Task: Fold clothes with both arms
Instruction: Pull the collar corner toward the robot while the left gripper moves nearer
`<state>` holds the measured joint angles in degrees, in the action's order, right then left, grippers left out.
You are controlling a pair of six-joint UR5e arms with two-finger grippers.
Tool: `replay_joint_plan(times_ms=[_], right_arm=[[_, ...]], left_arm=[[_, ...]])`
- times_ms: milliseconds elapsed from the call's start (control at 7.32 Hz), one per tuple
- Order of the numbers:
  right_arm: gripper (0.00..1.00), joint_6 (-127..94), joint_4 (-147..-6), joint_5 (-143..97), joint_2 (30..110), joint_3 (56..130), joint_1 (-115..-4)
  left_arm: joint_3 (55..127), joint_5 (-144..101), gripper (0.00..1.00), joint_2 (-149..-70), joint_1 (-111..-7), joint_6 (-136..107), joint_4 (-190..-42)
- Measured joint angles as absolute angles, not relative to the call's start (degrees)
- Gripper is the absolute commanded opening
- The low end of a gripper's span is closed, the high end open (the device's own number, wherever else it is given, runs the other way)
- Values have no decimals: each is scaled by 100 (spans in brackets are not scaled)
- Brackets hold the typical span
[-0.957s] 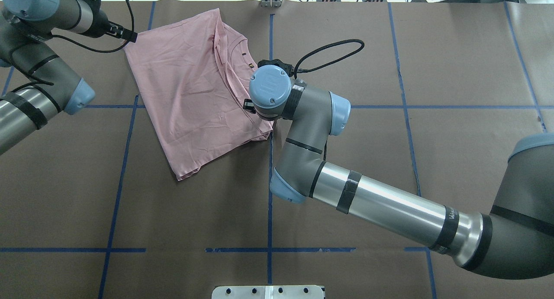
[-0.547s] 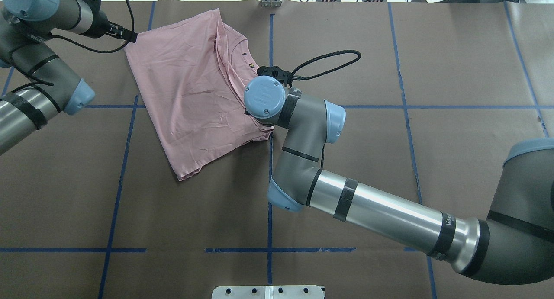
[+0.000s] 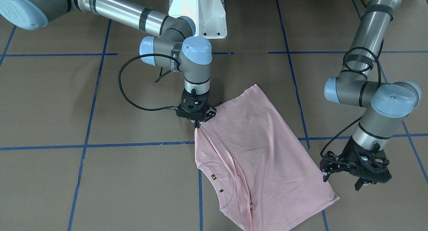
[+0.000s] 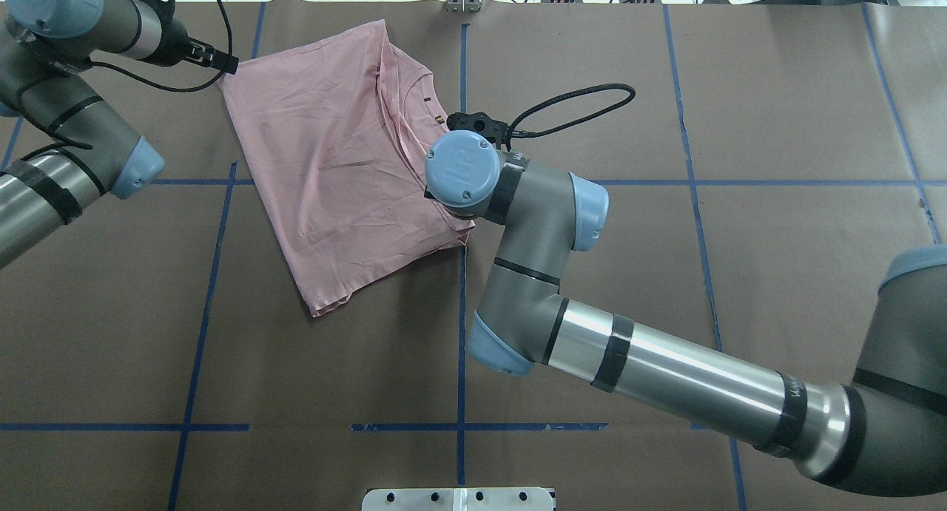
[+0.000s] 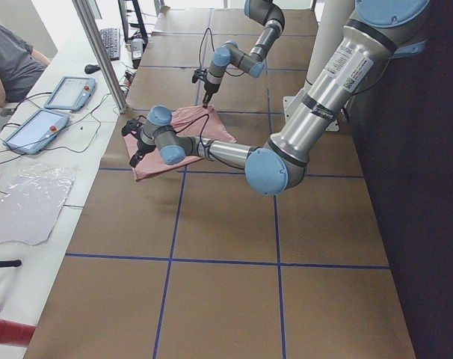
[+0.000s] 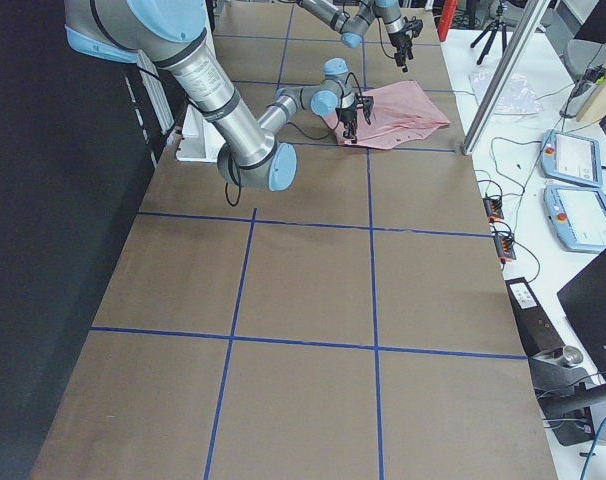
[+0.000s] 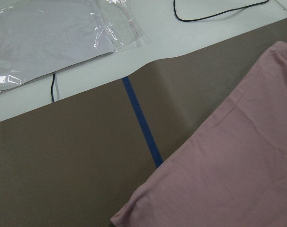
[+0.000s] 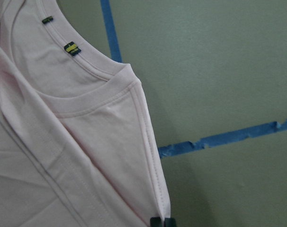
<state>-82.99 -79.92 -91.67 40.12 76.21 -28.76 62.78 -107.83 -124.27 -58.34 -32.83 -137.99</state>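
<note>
- Now the right pincer is pinched shut on the folded edge of the T-shirt, just along from the collar. In the right wrist view the seam runs straight down into the closed tips.
- Change over the last second, overhead view: the right wrist first moves in over the cloth, then draws back toward the robot's right. The whole shirt shifts a little the same way, and both its near corner and its far corner now sit slightly further right.
- The left pincer has not visibly moved. Its jaws are spread and hold nothing, just beside the shirt's far left corner.
- The shirt lies partly folded on the far part of the surface, plain side up, left of the centre tape line. Its collar side touches that line.
- Judgement: the grip has taken, since the cloth follows the wrist rather than slipping out.
- Judgement: only one side is held, so the two-arm fold cannot start. The left pincer needs to close on its corner first.
- Risk: more pulling from the right alone could slide that corner out of the left jaws' reach.
</note>
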Motion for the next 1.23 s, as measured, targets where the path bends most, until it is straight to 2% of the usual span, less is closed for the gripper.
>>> replay_joint_plan(times_ms=[547, 683, 957, 1230], right_arm=[[0, -8593, -8403, -8577, 5871, 10284, -2149], [0, -8828, -8431, -8322, 6194, 10708, -1860], [0, -9259, -8447, -7787, 6478, 11059, -1335], [0, -9541, -8454, -7417, 6548, 11171, -1005]], left_arm=[[6692, -10793, 100, -12404, -5508, -3956, -13728], [6858, -10793, 100, -12402, -5339, -4287, -13713], [7418, -10791, 100, -12302, -4951, -5247, -13662], [8813, -10754, 100, -11741, -4279, -6362, -13190]])
